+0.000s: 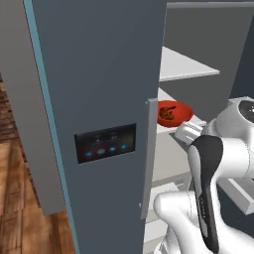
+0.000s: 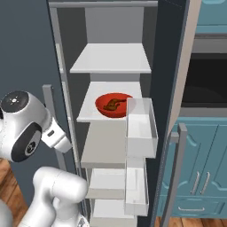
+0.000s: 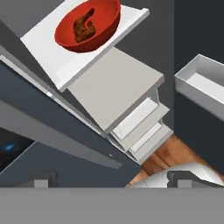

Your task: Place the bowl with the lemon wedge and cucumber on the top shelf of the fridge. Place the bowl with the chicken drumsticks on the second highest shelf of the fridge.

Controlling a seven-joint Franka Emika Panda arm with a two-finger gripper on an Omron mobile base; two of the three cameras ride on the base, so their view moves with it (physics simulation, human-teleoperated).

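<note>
Arm: the white arm rises in front of the open fridge, its upper link folded so the wrist points toward the shelves; in the left base view the dark-striped forearm stands upright at lower right, and in the right base view the round joint sits at the left edge, level with the second shelf.
Gripper: the gripper looks down along the shelf stack at a tilt; its two dark fingertips stand far apart at the bottom of the hand view, spread wide with nothing between them.
Red bowl: the red bowl with the chicken drumsticks sits on the second highest shelf, near its front right part, upright, well apart from the gripper.
Top shelf: the top shelf is a white slab above the bowl's shelf.
Lower shelves: a grey shelf lies just under the bowl's shelf, with white drawers below it.
Fridge doors: the left door stands closed beside the arm, carrying a dark panel with blue lights and a grey handle; the right door holds white bins on its inner side.
Floor: wooden floor shows left of the left door.
</note>
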